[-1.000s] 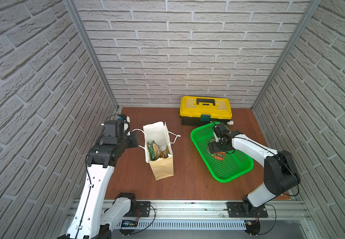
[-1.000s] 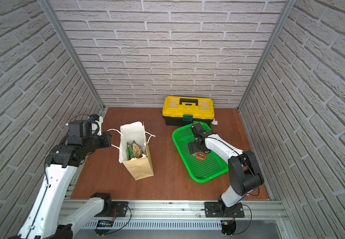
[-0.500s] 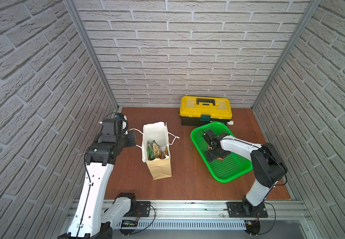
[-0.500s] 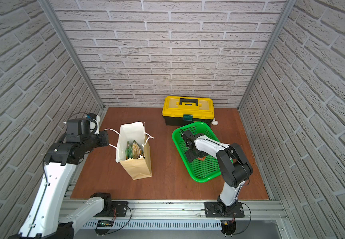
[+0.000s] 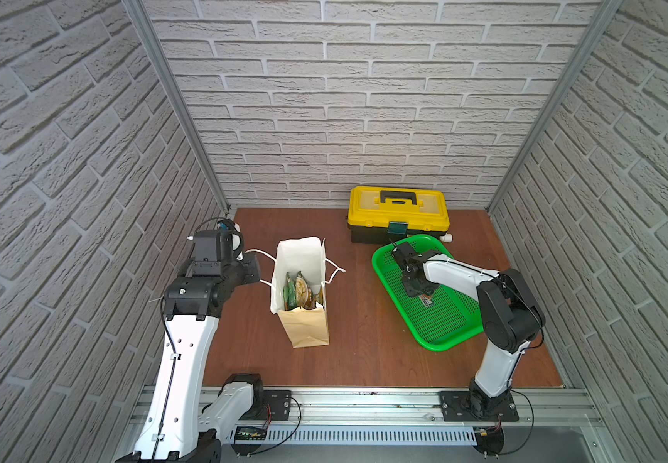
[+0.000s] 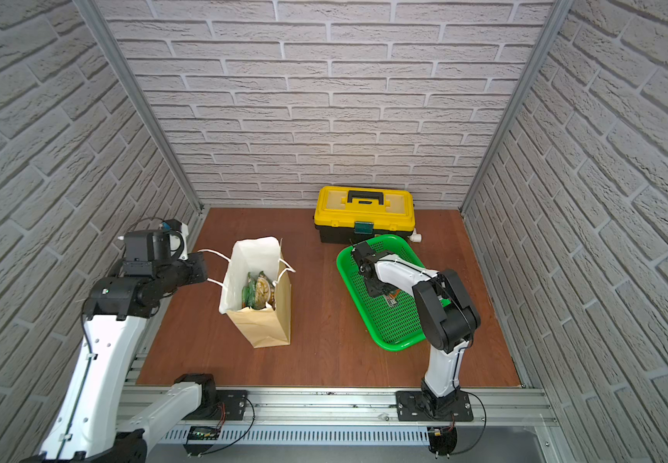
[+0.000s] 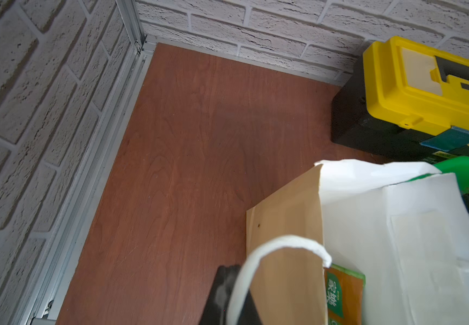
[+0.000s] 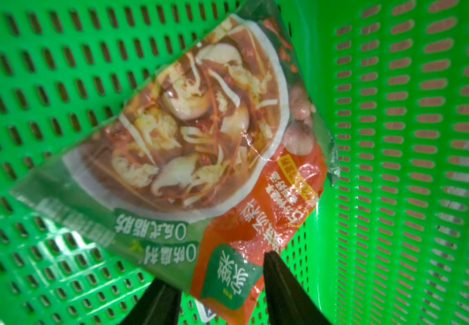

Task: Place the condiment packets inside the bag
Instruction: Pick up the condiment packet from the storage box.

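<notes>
Step in hand: pick-up of the only packet seen outside the bag. The flat, glossy red-orange and green condiment packet with a soup picture (image 8: pixel 188 135) lies in the green perforated plastic basket (image 8: pixel 396 140), one edge riding up the basket wall. Right gripper (image 8: pixel 218 268) straddles its red corner, one black finger on each side, jaws part-way in; cannot tell whether the pinch is made.

Left gripper (image 5: pixel 254 270) is clamped on the white cord loop handle (image 7: pixel 284 242) of the tall tan kraft paper bag (image 5: pixel 306 332), pulling the white-lined mouth open. Bag stands on the brown wooden table (image 5: pixel 364 360), well apart from the basket. Several green packets (image 5: pixel 298 290) already stand inside it.

Notes for the pick:
- Film looks slick and the bite is on a corner only, so close fully before lifting or it may slip out
- Lift straight up, clear of the basket rim
- Packet will likely hang limp, so enter the mouth from above, lowest corner first, and release low
- Handle wants tension so the mouth does not fold
</notes>
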### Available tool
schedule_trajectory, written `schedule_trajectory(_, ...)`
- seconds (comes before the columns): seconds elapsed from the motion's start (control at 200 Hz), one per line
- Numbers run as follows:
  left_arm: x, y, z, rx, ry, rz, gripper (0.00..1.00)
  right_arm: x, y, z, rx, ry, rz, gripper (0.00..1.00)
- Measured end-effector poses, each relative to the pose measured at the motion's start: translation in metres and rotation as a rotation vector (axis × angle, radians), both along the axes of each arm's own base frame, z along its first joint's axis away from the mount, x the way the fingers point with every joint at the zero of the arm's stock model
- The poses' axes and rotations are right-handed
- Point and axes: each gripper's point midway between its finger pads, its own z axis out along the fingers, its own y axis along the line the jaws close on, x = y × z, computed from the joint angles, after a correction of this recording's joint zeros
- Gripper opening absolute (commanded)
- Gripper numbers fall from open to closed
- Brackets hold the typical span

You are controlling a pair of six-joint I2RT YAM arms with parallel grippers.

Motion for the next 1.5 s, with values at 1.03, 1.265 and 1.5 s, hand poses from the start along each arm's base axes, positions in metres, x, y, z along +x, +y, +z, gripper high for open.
schedule_trajectory(1.03, 0.000, -0.007, 0.002, -0.039, -0.012, -0.032, 0.06, -0.002, 0.028, 0.069, 0.394, -0.217, 0.027, 0.03)
schedule_trajectory(1.265, 0.003, -0.010, 0.004, -0.057, -0.026, -0.042, 0.06, -0.010, 0.028, 0.133, 0.457, -0.386, 0.064, 0.03)
schedule_trajectory(1.5, 0.006, -0.012, 0.003, -0.066, -0.023, -0.048, 0.06, -0.017, 0.046, 0.194, 0.556, -0.508, 0.142, 0.02)
